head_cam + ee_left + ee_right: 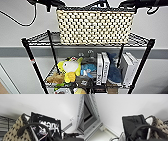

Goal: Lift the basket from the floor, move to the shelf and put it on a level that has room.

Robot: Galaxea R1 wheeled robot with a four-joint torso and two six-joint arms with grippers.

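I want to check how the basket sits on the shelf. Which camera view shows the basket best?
The head view: the whole front wall of the basket shows there, at the shelf's top level. The left wrist view shows just a corner of weave and dark rim; the right wrist view shows a small piece of its rim and weave.

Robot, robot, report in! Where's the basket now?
Basket at top level of shelf; whether it rests there, unclear. Both grippers hold its handles. Toys and boxes fill the tier below.
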